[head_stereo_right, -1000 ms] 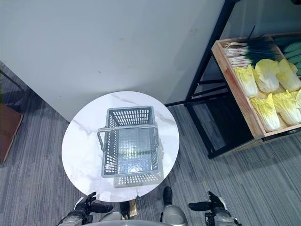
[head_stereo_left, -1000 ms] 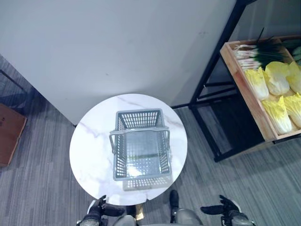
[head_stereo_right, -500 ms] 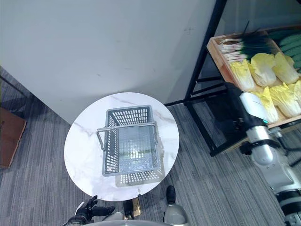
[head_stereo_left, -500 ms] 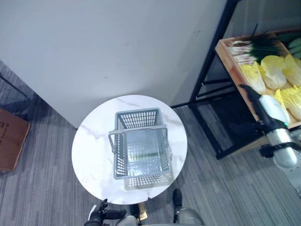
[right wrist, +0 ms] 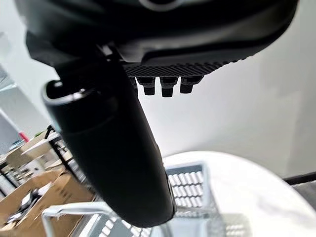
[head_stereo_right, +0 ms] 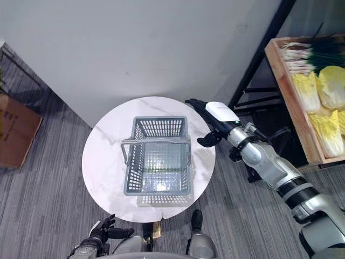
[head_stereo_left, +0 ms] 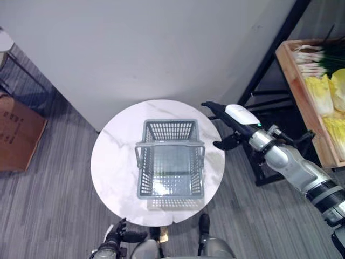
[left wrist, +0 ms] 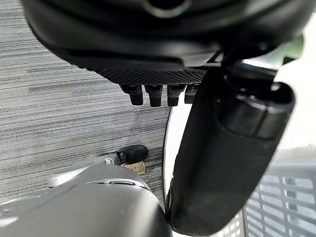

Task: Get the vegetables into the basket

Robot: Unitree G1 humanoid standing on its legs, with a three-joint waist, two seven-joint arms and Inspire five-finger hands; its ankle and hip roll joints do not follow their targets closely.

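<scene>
On the round white marble table [head_stereo_left: 108, 162] a grey plastic basket [head_stereo_left: 171, 159] stands upright at about the middle of the top, its mesh walls rising to an open rim and its handle [head_stereo_left: 169, 144] raised across the half nearer the wall; nothing is seen lying inside it. Right hand [head_stereo_left: 223, 117] is held out over the table's right edge, near the far right corner of the basket but apart from it, fingers straight and extended toward the wall, thumb standing out to the side toward the basket, palm empty; the right wrist view agrees, with fingertips in a straight row and the basket's rim past the thumb. Left hand [head_stereo_left: 119, 237] hangs low just off the near edge of the table, fingers loosely relaxed, holding nothing; the left wrist view shows its fingertips [left wrist: 154, 95] straight and the table edge beside the thumb. Vegetables are on a wooden tray [head_stereo_right: 284, 89] carried by a black metal rack [head_stereo_left: 269, 59] at the right, well apart from the table: pale yellow napa cabbages [head_stereo_right: 318, 91] in rows in the tray, and a bundle of green onions [head_stereo_right: 304, 51] at its far end. A brown cardboard box [head_stereo_left: 19, 135] sits on the grey floor to the left of the table, beside the light wall.
</scene>
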